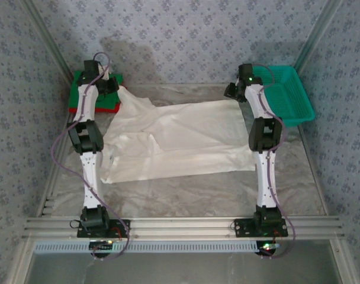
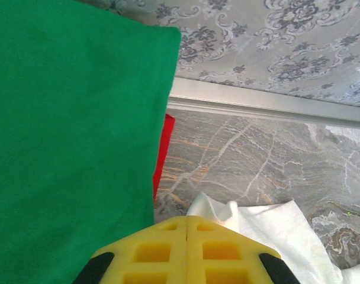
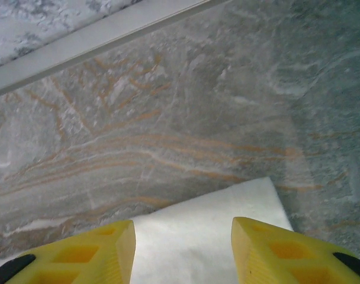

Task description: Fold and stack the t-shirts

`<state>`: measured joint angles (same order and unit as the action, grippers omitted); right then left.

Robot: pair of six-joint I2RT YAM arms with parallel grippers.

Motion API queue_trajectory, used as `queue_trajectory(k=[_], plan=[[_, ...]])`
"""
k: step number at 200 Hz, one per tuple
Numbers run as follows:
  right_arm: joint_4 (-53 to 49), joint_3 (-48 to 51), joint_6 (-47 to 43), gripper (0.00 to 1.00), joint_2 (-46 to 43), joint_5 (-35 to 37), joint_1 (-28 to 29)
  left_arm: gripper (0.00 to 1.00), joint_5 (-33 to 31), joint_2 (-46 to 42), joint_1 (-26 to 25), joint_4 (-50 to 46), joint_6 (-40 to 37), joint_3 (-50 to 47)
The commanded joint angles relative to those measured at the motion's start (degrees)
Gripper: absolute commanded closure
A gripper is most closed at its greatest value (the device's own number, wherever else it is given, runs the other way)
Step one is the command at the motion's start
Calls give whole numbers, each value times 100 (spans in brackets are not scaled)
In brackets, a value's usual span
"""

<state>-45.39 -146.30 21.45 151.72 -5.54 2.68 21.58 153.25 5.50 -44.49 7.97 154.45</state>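
The grey marbled counter (image 1: 186,189) carries a wrinkled off-white cloth t-shirt (image 1: 180,139), spread flat between both arms. At far left, a folded bright green t-shirt (image 2: 67,136) lies on a red one (image 2: 162,154). The left claw (image 2: 186,236) is pressed together against the white shirt's bunched corner. The right claw (image 3: 183,251) is spread, empty, over another corner.

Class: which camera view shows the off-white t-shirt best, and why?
The top external view: the whole off-white t-shirt lies spread and wrinkled on the table. The left wrist view gives a bunched corner pinched in the left gripper; the right wrist view, a flat corner below the open right gripper.
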Motion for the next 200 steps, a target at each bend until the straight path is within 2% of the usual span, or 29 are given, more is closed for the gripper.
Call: queue_trajectory(k=[1,16,106,140,168,200], plan=[[61,-220,472,51,307,668,9,100,213,-173,-9,-56,-15,234],[52,-253,674,47,420,685,-30,100,221,-173,-14,-51,10,235],[344,-128,1069,47,637,1052,-55,100,450,-29,-69,110,275,229],[164,-153,664,46,578,1449,155,100,466,-50,-80,152,311,226],[61,-156,474,46,578,1395,146,100,510,-89,-77,182,328,226],[-98,-36,700,46,587,852,100,100,531,-78,-75,227,359,227]])
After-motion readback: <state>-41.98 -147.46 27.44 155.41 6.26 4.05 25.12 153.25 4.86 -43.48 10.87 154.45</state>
